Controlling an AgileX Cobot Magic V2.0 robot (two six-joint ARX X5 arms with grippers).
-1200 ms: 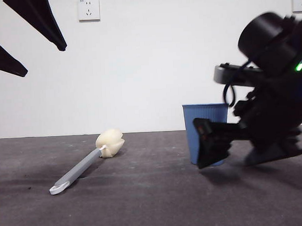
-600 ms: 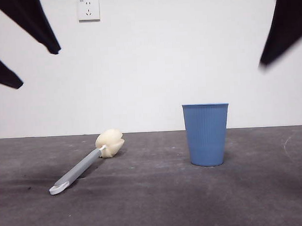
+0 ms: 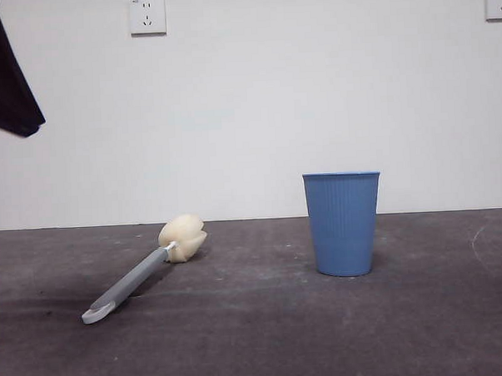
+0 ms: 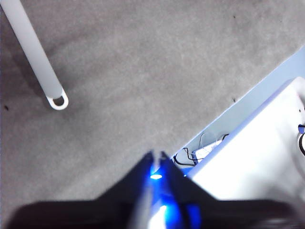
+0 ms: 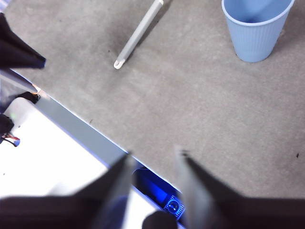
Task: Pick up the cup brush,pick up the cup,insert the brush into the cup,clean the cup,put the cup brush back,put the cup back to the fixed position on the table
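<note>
From my station, I judge the job is either not begun or already finished: both things lie free on the surface (image 3: 257,337) and neither gripper holds anything. The pictures alone cannot tell me which. If it is the start, all 6 steps are left.

The cup (image 3: 343,224) stands upright, mouth up, toward 3 o'clock in the front view, and its inside looks empty from the right wrist view.

The cup brush (image 3: 143,269) lies flat toward 9 o'clock of the cup, well apart from it. Its long axis runs diagonally: the cream sponge head (image 3: 183,237) points up toward 1 o'clock, away from the front camera, and the white looped tip (image 3: 96,312) points down toward 7 o'clock, nearer the camera. The handle looks to rest on the surface along its length, so I would expect a grasp at mid-handle to be the easy one.

The left gripper (image 4: 156,157) hangs high near the looped tip, jaws together with nothing between them. I take the black tip at the front view's 10 o'clock corner to be this arm's. The right gripper (image 5: 155,157) sits high over the surface's near edge, jaws apart and empty, the cup well clear of it.
</note>
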